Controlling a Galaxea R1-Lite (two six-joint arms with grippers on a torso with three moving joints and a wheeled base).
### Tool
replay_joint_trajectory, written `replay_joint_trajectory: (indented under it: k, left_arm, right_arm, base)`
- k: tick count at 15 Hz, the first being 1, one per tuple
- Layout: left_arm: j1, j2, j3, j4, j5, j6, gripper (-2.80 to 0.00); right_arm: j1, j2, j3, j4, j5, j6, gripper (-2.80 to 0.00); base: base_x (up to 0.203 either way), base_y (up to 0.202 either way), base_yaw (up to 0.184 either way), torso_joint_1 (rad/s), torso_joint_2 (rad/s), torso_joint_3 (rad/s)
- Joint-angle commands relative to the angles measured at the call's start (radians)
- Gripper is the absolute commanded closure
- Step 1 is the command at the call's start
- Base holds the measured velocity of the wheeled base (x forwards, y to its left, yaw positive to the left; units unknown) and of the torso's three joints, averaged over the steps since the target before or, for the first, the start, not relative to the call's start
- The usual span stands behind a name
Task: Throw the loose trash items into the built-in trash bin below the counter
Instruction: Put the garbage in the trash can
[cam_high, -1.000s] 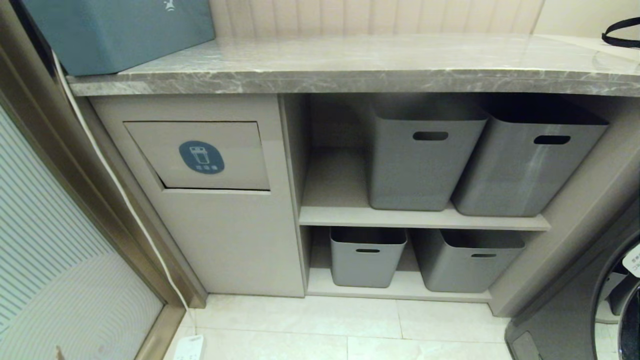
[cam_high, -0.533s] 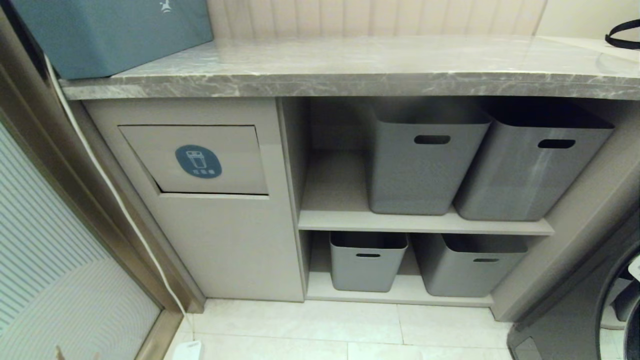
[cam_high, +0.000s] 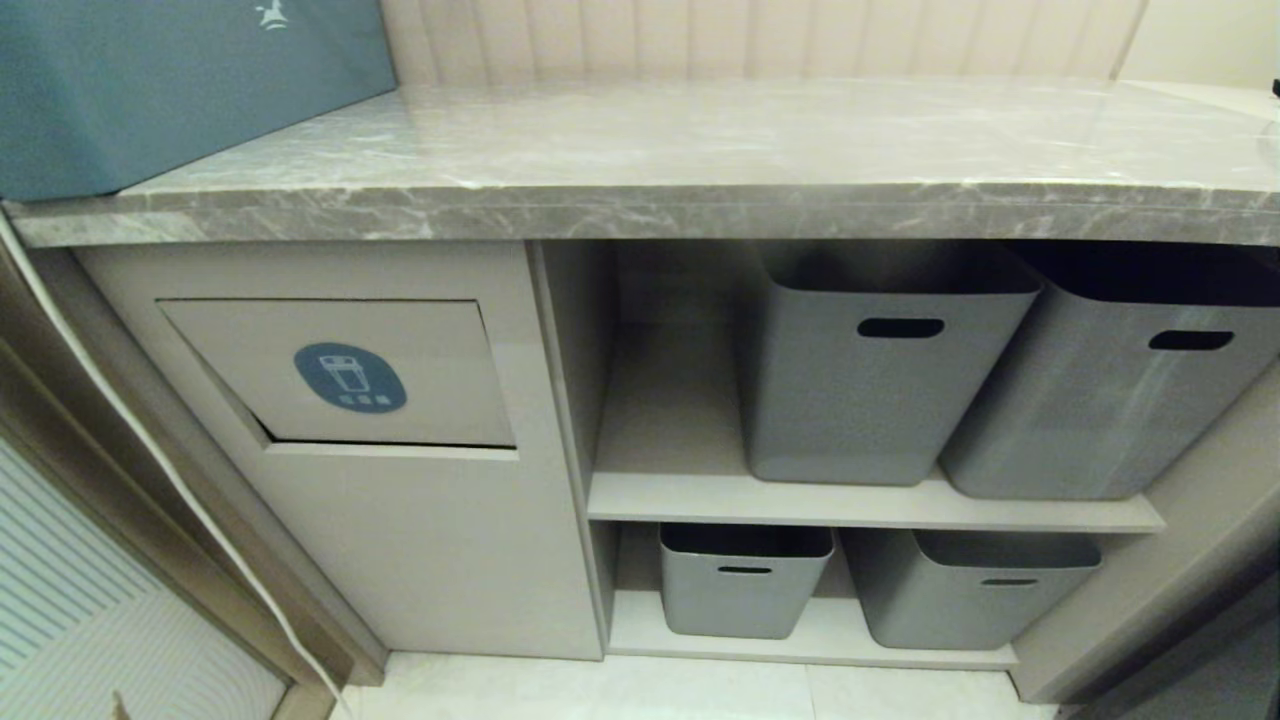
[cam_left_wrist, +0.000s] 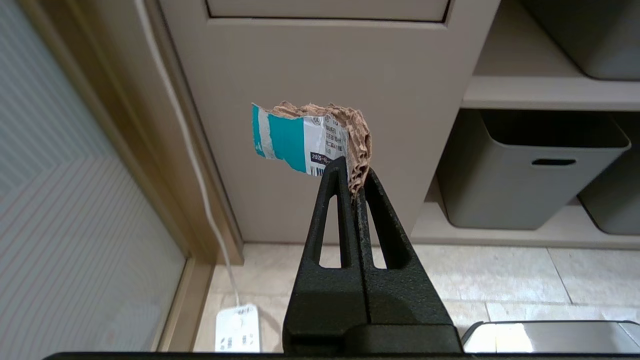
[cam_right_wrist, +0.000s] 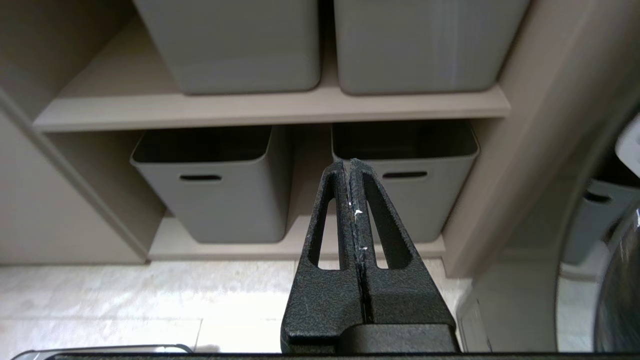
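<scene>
In the left wrist view my left gripper (cam_left_wrist: 356, 172) is shut on one of the loose trash items, a torn scrap of brown corrugated card with a teal-and-white printed face (cam_left_wrist: 300, 140). It hangs low in front of the beige cabinet front (cam_left_wrist: 325, 100) of the built-in trash bin. The bin's flap panel with its blue oval sticker (cam_high: 350, 377) sits shut under the grey marble counter (cam_high: 640, 210). No trash shows on the counter top. My right gripper (cam_right_wrist: 350, 162) is shut and empty, facing the lower grey tubs. Neither arm shows in the head view.
Grey tubs with slot handles fill the open shelves right of the bin, two above (cam_high: 880, 380) and two below (cam_high: 745, 580). A large teal box (cam_high: 180, 90) stands on the counter's left end. A white cable (cam_left_wrist: 185, 150) runs down the left frame to a power strip (cam_left_wrist: 237, 327) on the tiled floor.
The whole head picture has shifted: the cabinet and counter now sit lower and larger, so the camera has moved closer. Nothing in the scene itself has moved.
</scene>
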Motion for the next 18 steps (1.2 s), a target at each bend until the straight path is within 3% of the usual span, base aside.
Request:
replay_joint_trajectory:
  k: [1,5,11,14,18]
  left_arm:
    - [0.000,0.002,0.002,0.000,0.000,0.000,0.00]
    - [0.000,0.002,0.002,0.001,0.000,-0.003,0.00]
    - [0.000,0.001,-0.011,-0.008,-0.004,0.010,0.00]
    - [0.000,0.026,-0.177,0.035,0.000,0.012,0.00]
    - [0.001,0.318,-0.291,0.048,-0.001,-0.025,0.00]
  right_arm:
    - [0.000,0.000,0.002,0.000,0.000,0.000,0.00]
    - [0.000,0.001,0.002,0.000,0.001,-0.003,0.00]
    - [0.000,0.000,0.002,0.000,0.001,-0.003,0.00]
    - [0.000,0.000,0.002,0.000,0.001,-0.003,0.00]
    - [0.000,0.001,0.002,0.000,0.001,-0.003,0.00]
  base:
    - [0.195,0.000,-0.001,0.003,0.01,0.002]
    - [0.152,0.000,0.002,0.009,0.00,0.001]
    - [0.000,0.000,0.000,0.000,0.00,0.000]
    - [0.000,0.000,0.000,0.000,0.00,0.000]
    - [0.000,0.000,0.000,0.000,0.00,0.000]
